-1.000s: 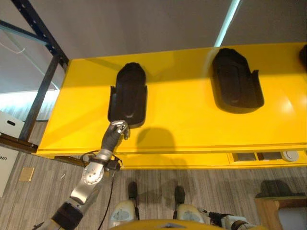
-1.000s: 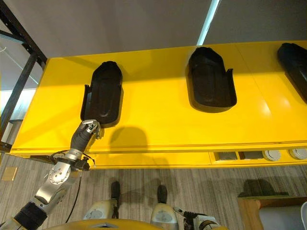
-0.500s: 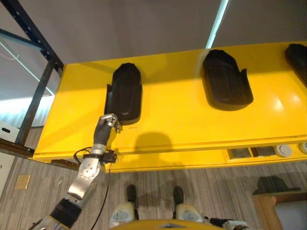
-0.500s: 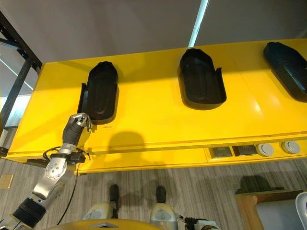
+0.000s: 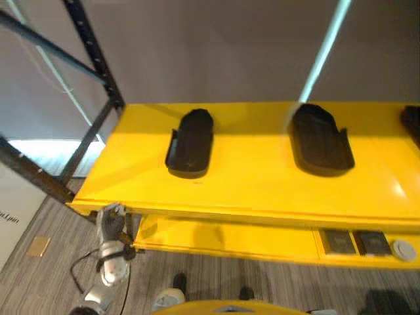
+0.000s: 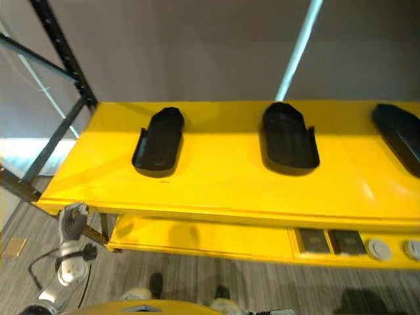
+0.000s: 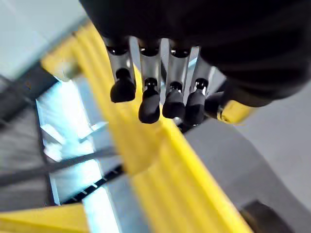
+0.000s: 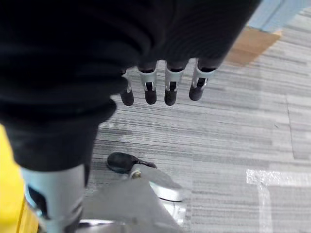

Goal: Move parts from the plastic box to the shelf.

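Three black moulded parts lie on the yellow shelf (image 5: 256,184): the left part (image 5: 190,142), the middle part (image 5: 319,147) and a third part (image 6: 400,128) at the right edge. My left hand (image 5: 111,220) hangs below the shelf's front left corner, well clear of the left part. Its fingers (image 7: 150,104) are closed and hold nothing, with the yellow shelf edge (image 7: 160,160) past them. My right hand (image 8: 160,92) hangs over the grey floor with loose, empty fingers.
A dark metal rack post (image 5: 92,59) rises at the shelf's left end. A lower yellow level (image 5: 262,239) carries small dark squares (image 5: 341,241) and a round piece (image 5: 403,249). A white box (image 5: 13,210) stands at the far left on the floor.
The camera has shifted, so the whole shelf sits differently. My left hand has drawn back from the left black part and dropped below the shelf's front edge.
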{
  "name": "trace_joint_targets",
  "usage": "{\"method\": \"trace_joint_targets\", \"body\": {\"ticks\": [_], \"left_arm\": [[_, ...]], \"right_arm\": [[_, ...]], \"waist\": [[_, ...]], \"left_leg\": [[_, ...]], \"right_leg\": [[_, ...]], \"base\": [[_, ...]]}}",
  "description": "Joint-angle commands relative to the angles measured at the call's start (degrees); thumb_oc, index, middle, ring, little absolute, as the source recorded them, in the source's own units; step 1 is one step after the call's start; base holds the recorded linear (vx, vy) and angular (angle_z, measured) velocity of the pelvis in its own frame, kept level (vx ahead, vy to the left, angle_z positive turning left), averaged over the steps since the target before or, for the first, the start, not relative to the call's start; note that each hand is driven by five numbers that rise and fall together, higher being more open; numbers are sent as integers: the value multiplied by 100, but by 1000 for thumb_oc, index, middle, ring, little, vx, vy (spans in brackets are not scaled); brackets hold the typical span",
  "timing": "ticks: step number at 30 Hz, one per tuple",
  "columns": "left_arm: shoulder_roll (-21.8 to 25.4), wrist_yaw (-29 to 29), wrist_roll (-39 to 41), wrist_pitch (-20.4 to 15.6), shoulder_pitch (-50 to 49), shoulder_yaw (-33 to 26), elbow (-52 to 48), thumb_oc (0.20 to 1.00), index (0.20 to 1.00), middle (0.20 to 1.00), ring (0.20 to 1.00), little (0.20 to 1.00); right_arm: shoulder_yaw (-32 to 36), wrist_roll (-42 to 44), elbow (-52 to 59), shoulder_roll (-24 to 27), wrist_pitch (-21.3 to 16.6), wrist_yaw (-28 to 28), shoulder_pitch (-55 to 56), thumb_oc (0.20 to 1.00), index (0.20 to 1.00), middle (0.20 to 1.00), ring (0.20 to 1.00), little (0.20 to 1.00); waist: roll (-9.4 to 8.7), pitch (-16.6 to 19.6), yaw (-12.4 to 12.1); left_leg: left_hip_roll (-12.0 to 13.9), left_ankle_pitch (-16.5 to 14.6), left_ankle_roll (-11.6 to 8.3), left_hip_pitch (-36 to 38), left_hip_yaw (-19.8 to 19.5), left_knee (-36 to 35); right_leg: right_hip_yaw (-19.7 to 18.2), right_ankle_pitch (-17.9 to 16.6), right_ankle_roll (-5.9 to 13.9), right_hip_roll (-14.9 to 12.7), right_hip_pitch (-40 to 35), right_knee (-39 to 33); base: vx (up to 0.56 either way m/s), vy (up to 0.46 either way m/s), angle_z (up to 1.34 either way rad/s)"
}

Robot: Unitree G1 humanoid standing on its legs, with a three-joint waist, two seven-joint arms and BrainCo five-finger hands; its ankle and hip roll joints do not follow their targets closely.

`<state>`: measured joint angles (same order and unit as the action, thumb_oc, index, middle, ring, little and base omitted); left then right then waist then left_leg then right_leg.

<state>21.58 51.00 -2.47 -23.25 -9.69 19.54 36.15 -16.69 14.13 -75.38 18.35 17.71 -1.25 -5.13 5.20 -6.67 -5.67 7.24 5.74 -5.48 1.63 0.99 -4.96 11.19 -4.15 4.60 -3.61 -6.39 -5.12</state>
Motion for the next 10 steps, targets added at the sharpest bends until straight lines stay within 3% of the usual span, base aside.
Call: {"method": "trace_joint_targets", "body": {"ticks": [1, 4, 6, 7, 10], "left_arm": [[-199, 652, 446, -449, 239, -229, 376, 200, 200, 200, 200, 200], [-564, 431, 889, -272, 143, -664, 1294, 200, 200, 200, 200, 200], [-768, -293, 1332, 57, 81, -881, 2053, 200, 200, 200, 200, 200], [-929, -966, 1960, 291, 81, -968, 2684, 1000, 1000, 1000, 1000, 1000], [-1006, -1517, 2480, 255, 63, -929, 2995, 1000, 1000, 1000, 1000, 1000]], "right_arm": [[-150, 178, -207, -142, 41, 98, -335, 1000, 1000, 1000, 1000, 1000], [-189, 389, -208, -160, 97, 128, -394, 1000, 1000, 1000, 1000, 1000], [-188, 510, -245, -171, 99, 235, -414, 1000, 1000, 1000, 1000, 1000], [-161, 520, -252, -169, 104, 262, -460, 1000, 1000, 1000, 1000, 1000], [-136, 463, -213, -157, 146, 299, -444, 1000, 1000, 1000, 1000, 1000]], "waist": [[-268, -416, -91], [-319, -440, -182], [-353, -481, -256], [-365, -501, -250], [-372, -487, -187]], "left_leg": [[-92, -68, -146, 56, -129, 43], [-56, 0, -189, 13, -235, 100], [-24, 33, -210, -17, -326, 152], [16, 48, -227, -12, -349, 172], [64, 55, -257, -4, -295, 187]], "right_leg": [[116, 352, -127, -140, -289, 94], [210, 379, -141, -131, -310, 172], [263, 402, -157, -120, -292, 237], [268, 418, -160, -112, -281, 266], [247, 407, -138, -107, -281, 244]], "base": [[-74, -46, 32], [-87, -69, 39], [-132, -84, 31], [-100, -31, 24], [-30, 30, 6]]}}
